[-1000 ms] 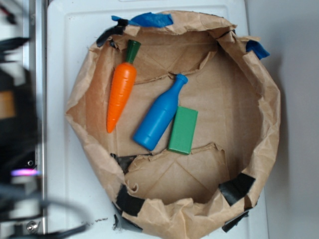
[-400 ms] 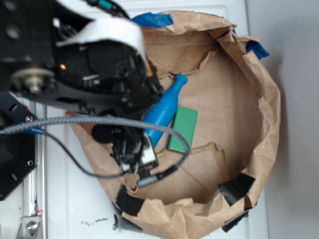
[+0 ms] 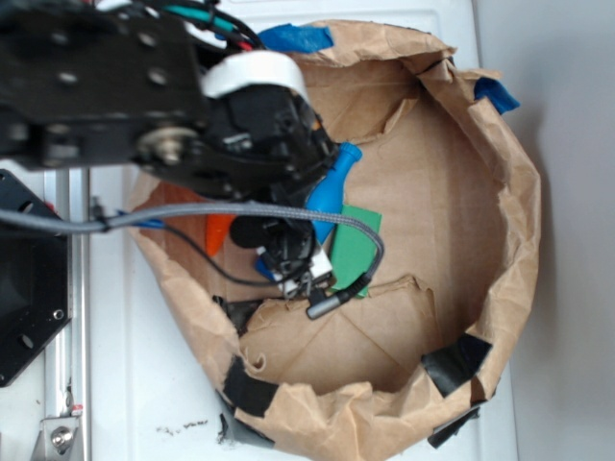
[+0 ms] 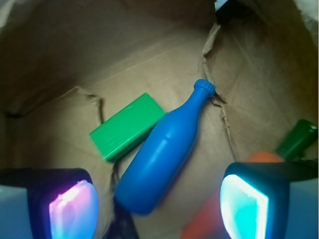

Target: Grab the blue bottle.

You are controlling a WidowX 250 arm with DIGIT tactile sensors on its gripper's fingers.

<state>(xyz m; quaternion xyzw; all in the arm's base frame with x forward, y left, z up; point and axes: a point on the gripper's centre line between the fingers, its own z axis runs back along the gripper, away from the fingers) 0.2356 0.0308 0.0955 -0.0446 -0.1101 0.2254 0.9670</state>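
Observation:
The blue bottle lies flat on brown paper, its cap pointing up and to the right in the wrist view. In the exterior view only its neck and upper body show past the arm. My gripper is open, hovering above the bottle's base end, which sits between the two lit fingers without touching either. One finger pad glows pink at the left, the other glows cyan at the right. In the exterior view the gripper hangs over the bottle's lower half and hides it.
A flat green block lies against the bottle's side. An orange carrot with a green top lies on the other side, mostly behind the right finger. A crumpled brown paper wall rings everything, on a white surface.
The arm has swung in from the left and now covers the carrot and the bottle's lower half. The gripper has shifted right, over the bottle. The objects have not moved.

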